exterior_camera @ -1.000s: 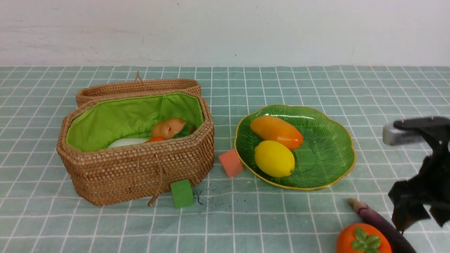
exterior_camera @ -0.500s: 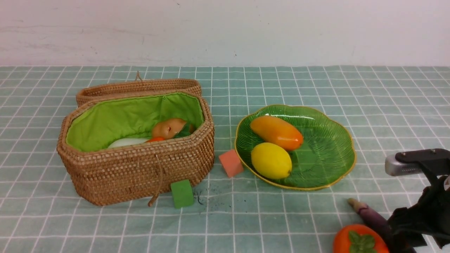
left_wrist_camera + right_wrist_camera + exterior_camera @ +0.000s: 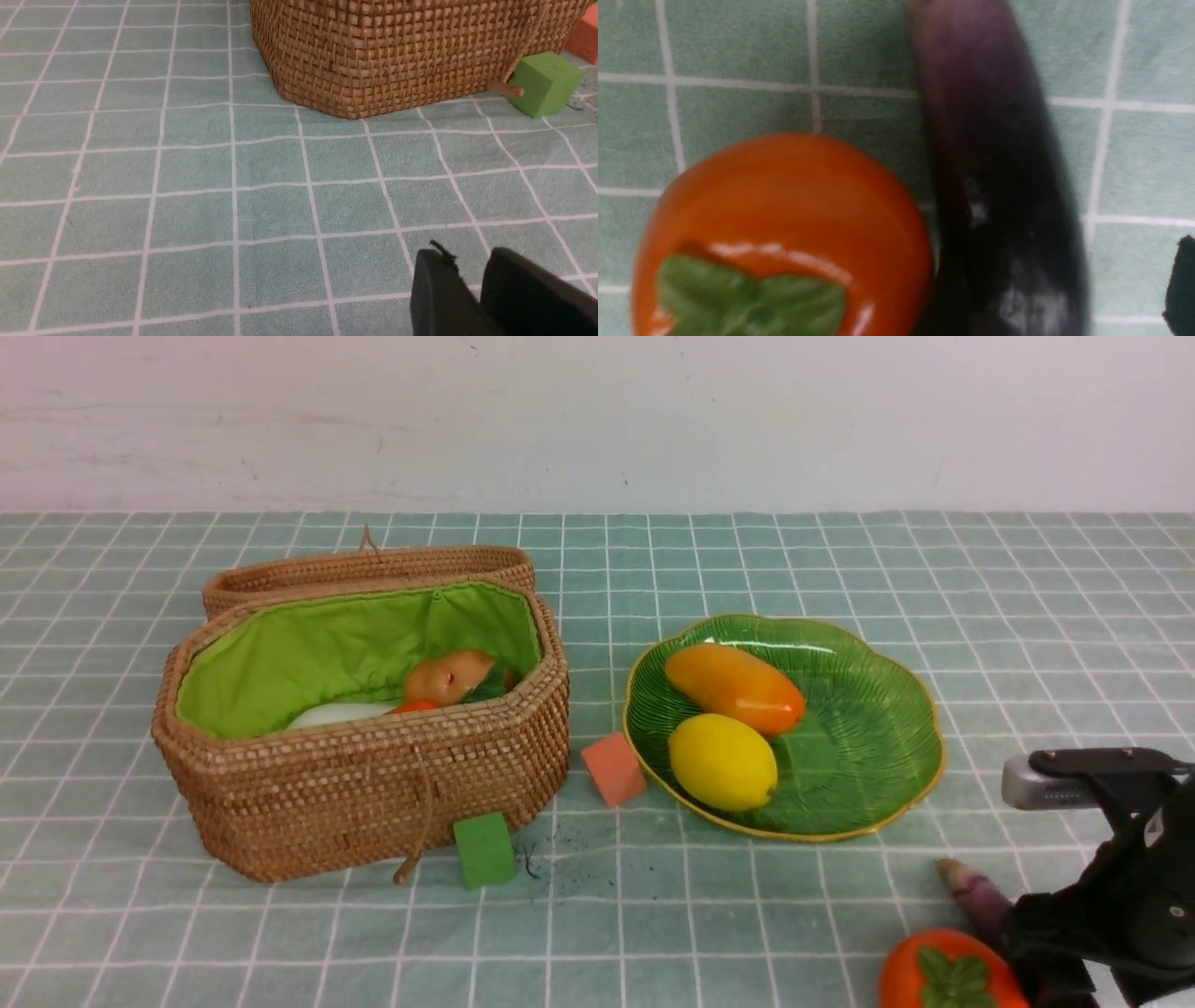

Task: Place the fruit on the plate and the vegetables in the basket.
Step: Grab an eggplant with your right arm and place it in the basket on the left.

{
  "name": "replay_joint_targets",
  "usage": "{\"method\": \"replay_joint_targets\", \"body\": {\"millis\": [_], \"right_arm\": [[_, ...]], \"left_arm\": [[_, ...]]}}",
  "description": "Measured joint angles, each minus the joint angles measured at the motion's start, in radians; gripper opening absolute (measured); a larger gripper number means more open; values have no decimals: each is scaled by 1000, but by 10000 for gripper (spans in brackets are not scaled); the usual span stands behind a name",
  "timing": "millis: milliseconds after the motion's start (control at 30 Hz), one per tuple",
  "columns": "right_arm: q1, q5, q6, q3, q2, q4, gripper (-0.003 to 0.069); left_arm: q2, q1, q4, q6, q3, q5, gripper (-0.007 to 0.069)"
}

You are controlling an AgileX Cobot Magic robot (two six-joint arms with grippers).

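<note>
Down at the near right corner of the worktop, the right gripper [image 3: 1064, 957] sits low over the eggplant [image 3: 976, 901], jaws apart and not clamped on it; the persimmon [image 3: 948, 975] lies against the eggplant on the side toward the left edge; mango [image 3: 735, 688] and lemon [image 3: 722, 762] rest on the plate [image 3: 878, 747], right of centre; the basket [image 3: 364, 803], left of centre, holds the radish [image 3: 336, 714] and potato [image 3: 446, 677]; the left gripper [image 3: 479, 298] hangs empty over the cloth [image 3: 187, 186] near the basket, fingers slightly apart.
</note>
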Motion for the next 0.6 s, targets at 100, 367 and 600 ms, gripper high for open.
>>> {"method": "replay_joint_targets", "body": {"millis": [100,367,600], "right_arm": [[0,-12,0,0,53,-6,519],[0,13,-2,-12,66,15,393],[15,126,-32,-243,-41,25,393]], "left_arm": [[0,0,0,0,0,0,144],[0,0,0,0,0,0,144],[0,0,0,0,0,0,144]]}}
